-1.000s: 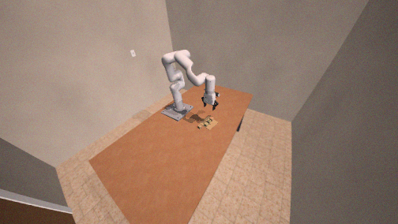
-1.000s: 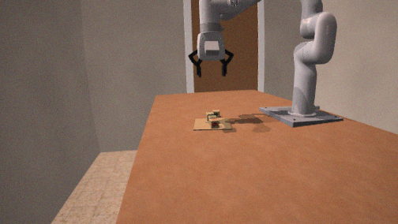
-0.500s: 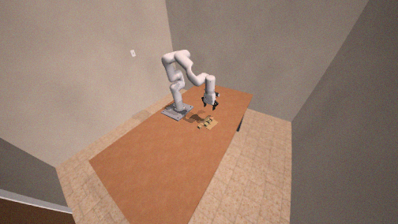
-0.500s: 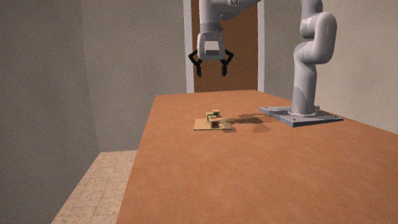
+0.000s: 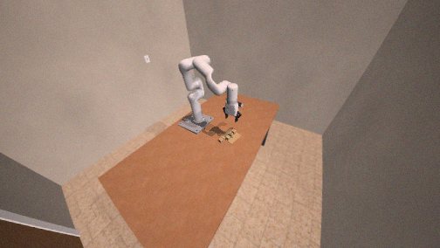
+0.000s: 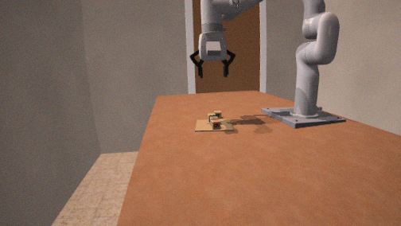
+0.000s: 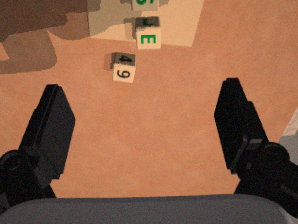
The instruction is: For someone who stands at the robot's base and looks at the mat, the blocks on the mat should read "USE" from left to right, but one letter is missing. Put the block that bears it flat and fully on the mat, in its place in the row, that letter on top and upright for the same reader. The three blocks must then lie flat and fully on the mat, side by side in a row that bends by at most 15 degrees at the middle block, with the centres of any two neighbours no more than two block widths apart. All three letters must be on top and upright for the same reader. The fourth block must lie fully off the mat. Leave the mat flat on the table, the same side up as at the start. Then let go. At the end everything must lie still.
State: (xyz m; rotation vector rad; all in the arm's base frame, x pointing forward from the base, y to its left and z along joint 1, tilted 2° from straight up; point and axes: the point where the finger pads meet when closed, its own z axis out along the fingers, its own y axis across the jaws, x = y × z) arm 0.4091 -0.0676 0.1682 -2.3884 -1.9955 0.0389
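In the wrist view a pale tan mat (image 7: 180, 3) (image 6: 203, 128) (image 5: 236, 138) lies at the top. A smaller-looking block with a dark digit like 9 (image 7: 124, 71) lies on the bare table just off the mat. A fourth block does not show in the wrist view. My gripper (image 7: 142, 99) (image 6: 212, 69) (image 5: 232, 115) is open and empty. It hangs high above the table, off to the side of the mat.
The long brown table (image 5: 175, 188) (image 6: 258, 179) carries the arm's base plate (image 5: 195, 124) (image 6: 304, 118) close to the mat. The arm's shadow (image 7: 40, 16) falls across the mat's side. In the exterior view the blocks (image 6: 215, 118) form a small cluster on and just beyond the mat.
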